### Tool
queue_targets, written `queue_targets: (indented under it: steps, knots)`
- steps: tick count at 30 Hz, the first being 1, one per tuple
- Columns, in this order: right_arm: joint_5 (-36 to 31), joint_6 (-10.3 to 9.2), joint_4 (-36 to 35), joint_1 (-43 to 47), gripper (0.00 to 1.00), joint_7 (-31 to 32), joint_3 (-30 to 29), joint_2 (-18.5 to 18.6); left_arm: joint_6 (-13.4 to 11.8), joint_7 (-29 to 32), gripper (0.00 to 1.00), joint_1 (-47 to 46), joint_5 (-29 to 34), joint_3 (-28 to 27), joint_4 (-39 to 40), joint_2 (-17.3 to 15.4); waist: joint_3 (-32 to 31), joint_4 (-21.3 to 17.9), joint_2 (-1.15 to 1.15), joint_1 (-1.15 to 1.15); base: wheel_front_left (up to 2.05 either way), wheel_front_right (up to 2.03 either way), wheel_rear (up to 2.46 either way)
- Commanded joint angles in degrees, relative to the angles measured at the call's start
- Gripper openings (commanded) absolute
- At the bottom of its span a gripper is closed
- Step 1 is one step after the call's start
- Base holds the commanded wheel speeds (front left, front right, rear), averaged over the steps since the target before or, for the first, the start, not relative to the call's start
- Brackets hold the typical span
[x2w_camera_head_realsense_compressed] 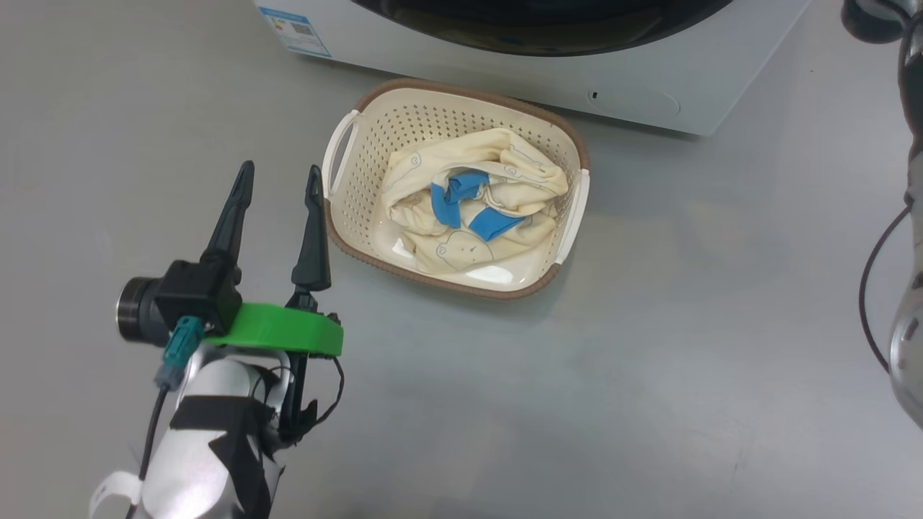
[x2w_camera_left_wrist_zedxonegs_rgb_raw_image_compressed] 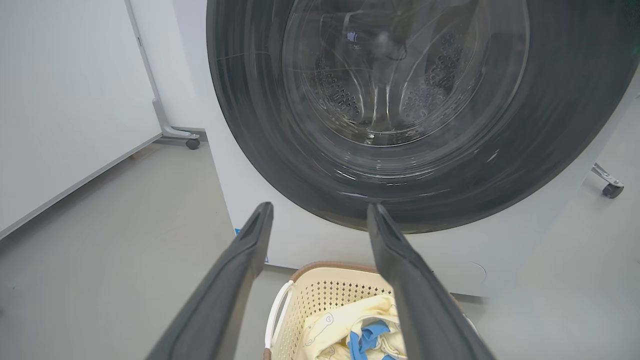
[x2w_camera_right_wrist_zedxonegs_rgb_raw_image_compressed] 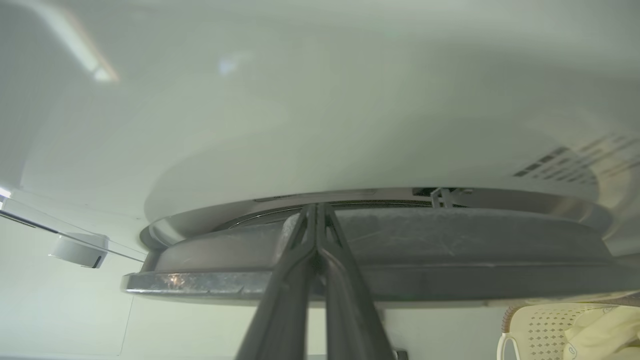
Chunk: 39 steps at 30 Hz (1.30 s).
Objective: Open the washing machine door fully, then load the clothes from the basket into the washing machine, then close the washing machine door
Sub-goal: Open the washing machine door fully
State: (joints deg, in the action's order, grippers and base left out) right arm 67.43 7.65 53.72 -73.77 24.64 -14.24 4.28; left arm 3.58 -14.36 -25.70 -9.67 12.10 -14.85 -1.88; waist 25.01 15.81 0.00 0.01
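Note:
The cream basket point(x2w_camera_head_realsense_compressed: 357, 209) sits on the floor in front of the white washing machine point(x2w_camera_head_realsense_compressed: 649, 79) and holds the cream-yellow clothes point(x2w_camera_head_realsense_compressed: 505, 162) with blue bands. My left gripper point(x2w_camera_head_realsense_compressed: 280, 173) hovers open and empty just left of the basket. In the left wrist view my left gripper point(x2w_camera_left_wrist_zedxonegs_rgb_raw_image_compressed: 320, 210) points at the washing machine door point(x2w_camera_left_wrist_zedxonegs_rgb_raw_image_compressed: 250, 125), black-rimmed with a glass window, above the basket point(x2w_camera_left_wrist_zedxonegs_rgb_raw_image_compressed: 320, 295) and the clothes point(x2w_camera_left_wrist_zedxonegs_rgb_raw_image_compressed: 345, 320). My right gripper point(x2w_camera_right_wrist_zedxonegs_rgb_raw_image_compressed: 316, 207) is shut, its tips at the far edge of the door's rim point(x2w_camera_right_wrist_zedxonegs_rgb_raw_image_compressed: 450, 240), where a narrow gap shows behind the rim.
The grey floor point(x2w_camera_head_realsense_compressed: 649, 360) lies open around the basket. My right arm point(x2w_camera_head_realsense_compressed: 910, 339) hangs at the right edge of the head view. A white panel on castors point(x2w_camera_left_wrist_zedxonegs_rgb_raw_image_compressed: 75, 100) stands left of the machine. The basket point(x2w_camera_right_wrist_zedxonegs_rgb_raw_image_compressed: 540, 330) shows low right in the right wrist view.

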Motion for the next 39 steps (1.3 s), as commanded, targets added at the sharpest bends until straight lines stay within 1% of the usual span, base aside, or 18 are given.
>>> queue_targets:
  steps: [1, 8, 12, 21, 32, 39]
  knots:
    - [-1.0, -0.16, -0.6, -4.2, 0.00, -0.4, 1.0, -0.3, 0.2, -0.6, 1.00, -1.6, -0.5, -1.3, 2.1, -1.0, 0.6, 0.7, 0.00, -0.01, 0.00, 0.00, 0.00]
    - [-3.0, -0.16, 3.9, -7.4, 0.00, 0.0, 1.5, 0.6, -0.5, -0.6, 1.00, -1.9, -1.7, -0.2, 2.5, -1.0, 1.3, 1.8, 0.00, -0.01, 0.00, 0.00, 0.00]
    - [-3.9, -0.16, 6.4, -8.9, 0.00, 1.2, 2.0, 0.9, -0.9, -0.6, 1.00, -2.0, -2.1, 0.3, 2.6, -1.0, 1.5, 2.1, 0.00, -0.01, 0.00, 0.00, 0.00]
    - [-4.7, -0.16, 8.1, -9.7, 0.00, 3.9, 3.1, 0.9, -1.3, -0.6, 1.00, -2.1, -2.6, 0.5, 2.5, -1.0, 1.7, 2.1, 0.00, -0.01, 0.00, 0.00, 0.00]
    - [-4.0, -0.16, 7.0, -7.7, 0.00, 10.4, 4.5, 0.5, -1.6, -0.6, 1.00, -2.2, -3.1, 0.2, 2.5, -1.0, 1.8, 1.2, 0.00, -0.01, 0.00, 0.00, 0.00]
    - [-2.8, -0.16, 3.3, -4.3, 0.00, 14.9, 6.1, -0.2, -1.8, -0.6, 1.00, -1.8, -3.0, 0.0, 2.6, -1.0, 1.2, 0.2, 0.00, -0.01, 0.00, 0.00, 0.00]
